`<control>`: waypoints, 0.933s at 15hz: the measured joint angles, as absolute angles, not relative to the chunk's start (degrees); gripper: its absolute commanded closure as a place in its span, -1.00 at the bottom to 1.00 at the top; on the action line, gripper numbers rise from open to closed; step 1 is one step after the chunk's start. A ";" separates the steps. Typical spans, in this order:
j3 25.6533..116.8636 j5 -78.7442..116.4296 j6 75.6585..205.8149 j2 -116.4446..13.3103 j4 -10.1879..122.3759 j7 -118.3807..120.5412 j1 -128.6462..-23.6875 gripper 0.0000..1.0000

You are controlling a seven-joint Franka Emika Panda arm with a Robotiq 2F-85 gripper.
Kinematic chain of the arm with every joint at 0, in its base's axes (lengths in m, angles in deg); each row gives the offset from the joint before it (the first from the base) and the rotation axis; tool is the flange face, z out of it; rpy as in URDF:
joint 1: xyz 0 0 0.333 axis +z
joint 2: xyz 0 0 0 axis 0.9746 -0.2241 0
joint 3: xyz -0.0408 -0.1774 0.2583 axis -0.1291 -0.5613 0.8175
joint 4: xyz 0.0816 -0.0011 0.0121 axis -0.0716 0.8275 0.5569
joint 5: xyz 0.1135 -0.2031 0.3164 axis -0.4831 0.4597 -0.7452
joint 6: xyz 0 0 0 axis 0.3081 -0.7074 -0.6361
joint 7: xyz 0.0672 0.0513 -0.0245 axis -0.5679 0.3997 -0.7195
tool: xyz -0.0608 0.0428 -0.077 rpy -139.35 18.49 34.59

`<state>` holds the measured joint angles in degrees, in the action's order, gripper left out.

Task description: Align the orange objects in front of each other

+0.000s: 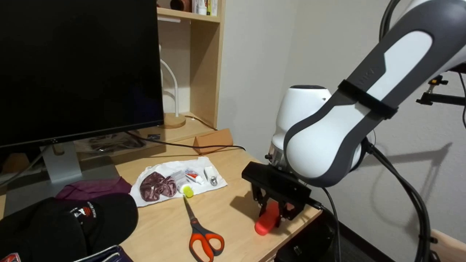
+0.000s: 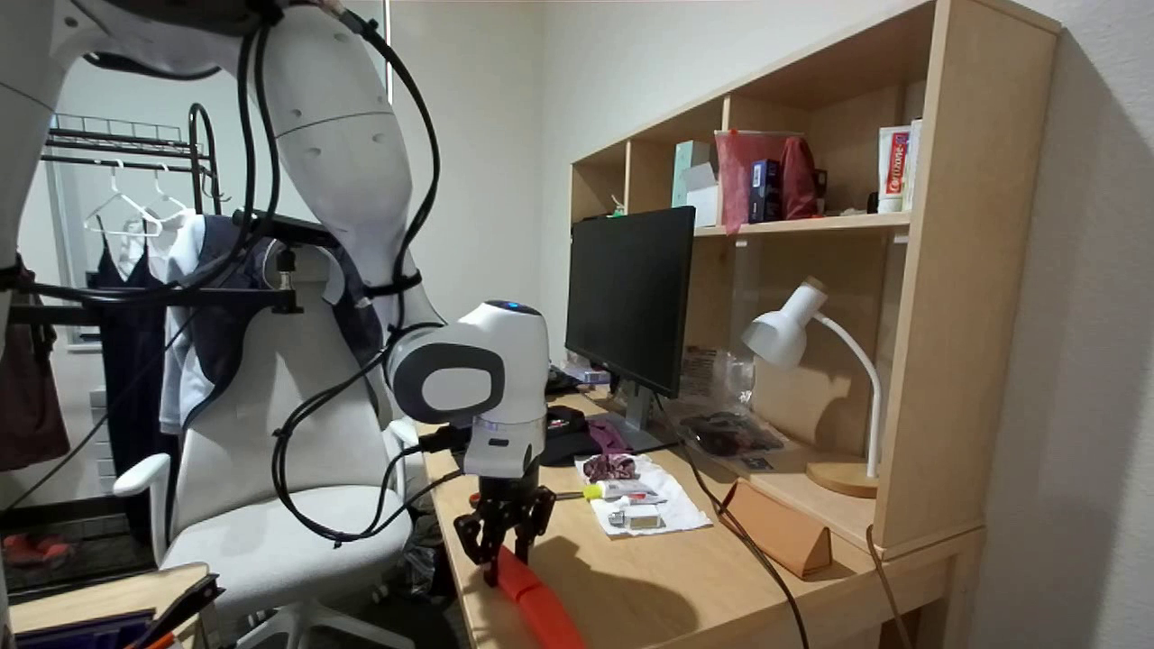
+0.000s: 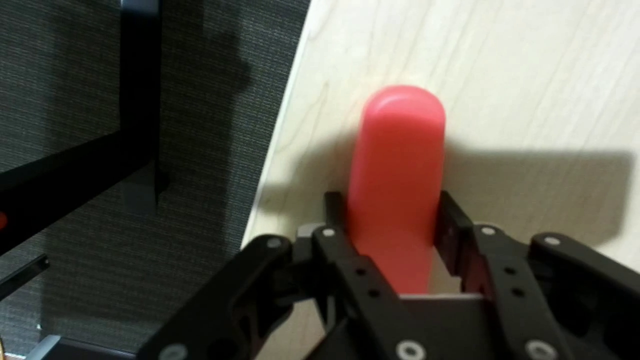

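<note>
Nearest the wrist camera, the gripper (image 3: 391, 215) pinches across an orange block (image 3: 398, 185) near the desk edge (image 3: 280, 125). In an exterior view, the second block (image 2: 553, 622) seems to adjoin it end-on, long axes nearly in line; slight straightening may remain.

1. Home: private room with a study corner.
2. Work side: desk (image 1: 164, 225), hutch (image 2: 974, 297), monitor (image 1: 78, 69), lamp (image 2: 780, 338), swivel chair (image 2: 234, 424).
3. In an exterior view, clothes (image 2: 131, 333) and hangers (image 2: 115, 193) on a rack (image 2: 117, 141); garment (image 2: 218, 351) draped over the chair.
4. Personal stuff on the desk: cap (image 1: 54, 225), scrunchie (image 1: 151, 185), small tube (image 1: 195, 177).
5. Hutch holds a pink pouch (image 2: 741, 167).
</note>
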<state>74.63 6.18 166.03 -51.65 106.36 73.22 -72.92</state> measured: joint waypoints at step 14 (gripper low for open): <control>72.25 6.18 164.24 -53.48 103.04 77.59 -70.47 0.59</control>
